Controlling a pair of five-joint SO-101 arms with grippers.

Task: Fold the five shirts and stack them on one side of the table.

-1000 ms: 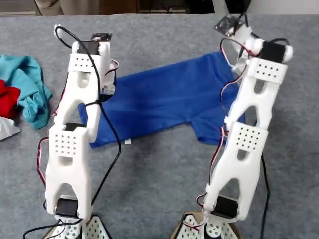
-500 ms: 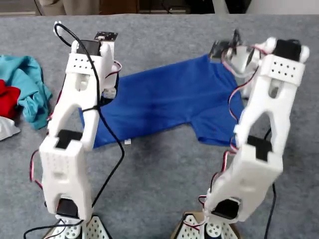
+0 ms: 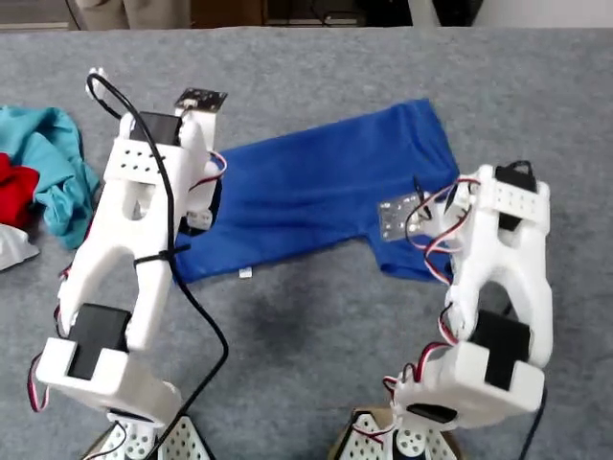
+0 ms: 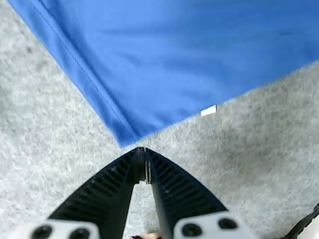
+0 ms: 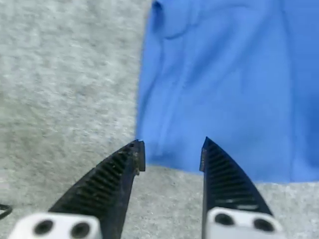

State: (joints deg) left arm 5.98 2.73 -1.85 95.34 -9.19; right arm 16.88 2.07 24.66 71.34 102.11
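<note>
High view: blue shirt (image 3: 316, 192) lies spread flat on the grey table (image 3: 316, 326), mid-table and somewhat nearer the far edge, its long axis slanted. Teal shirt (image 3: 53, 163), red shirt (image 3: 14, 182) and white shirt (image 3: 11, 247) sit bunched together at the left edge, unfolded, well apart from the blue one. Left arm (image 3: 144, 220) stands over the blue shirt's left end; right arm (image 3: 503, 249) over its near-right sleeve. Left wrist view: left gripper (image 4: 141, 164) has its fingers pressed together, tips meeting and nothing between them, above bare table just beside the hem corner; small white tag (image 4: 208, 110) pokes out along the shirt's edge. Right wrist view: right gripper (image 5: 172, 152) is parted moderately, holding nothing, fingertips straddling the sleeve's edge where blue cloth meets table.
</note>
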